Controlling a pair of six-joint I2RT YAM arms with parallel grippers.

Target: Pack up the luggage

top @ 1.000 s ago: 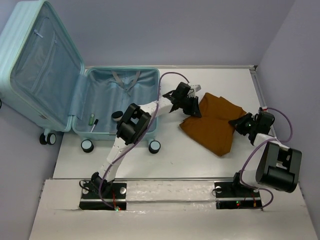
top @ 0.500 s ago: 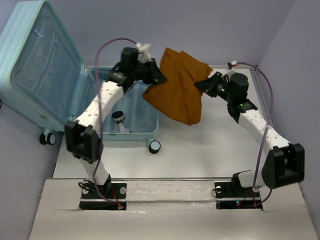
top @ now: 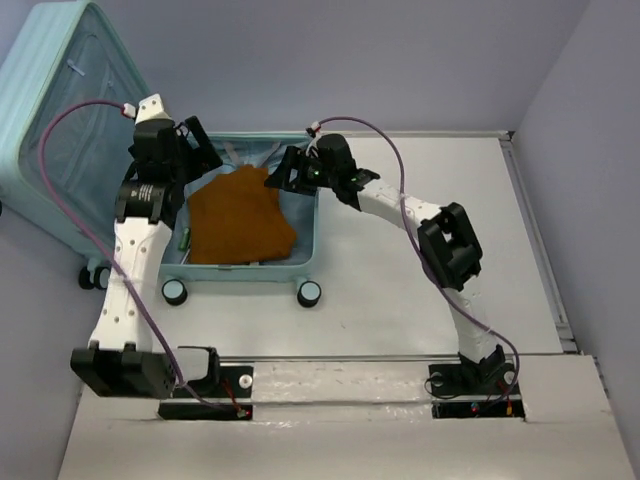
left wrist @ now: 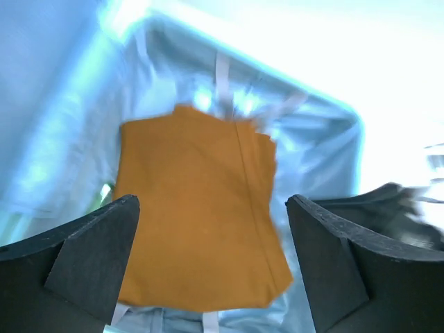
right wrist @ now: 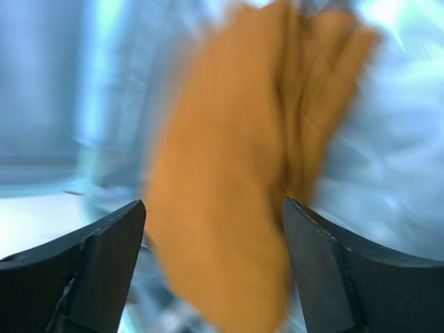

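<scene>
The luggage (top: 311, 232) lies open on the table, its lid (top: 70, 150) leaning up at the far left. A folded orange-brown cloth (top: 238, 220) rests flat in the lined base, free of both grippers. My left gripper (top: 197, 148) hovers open over the base's far left corner. My right gripper (top: 283, 172) hovers open over the far right corner. In the left wrist view the cloth (left wrist: 198, 222) lies below the open gripper (left wrist: 211, 208) on the blue lining (left wrist: 326, 146). The right wrist view is blurred; the cloth (right wrist: 229, 208) shows beyond the open gripper (right wrist: 214, 208).
A small green item (top: 183, 240) peeks out at the cloth's left edge inside the base. Two black-and-blue wheels (top: 174, 292) (top: 309, 293) stick out toward me. The white table (top: 420, 280) stretches right of the luggage, with lilac walls behind and at right.
Both arms lifted the cloth off the table on the right and carried it left over the luggage. Both grippers have opened and the cloth now lies in the base.
</scene>
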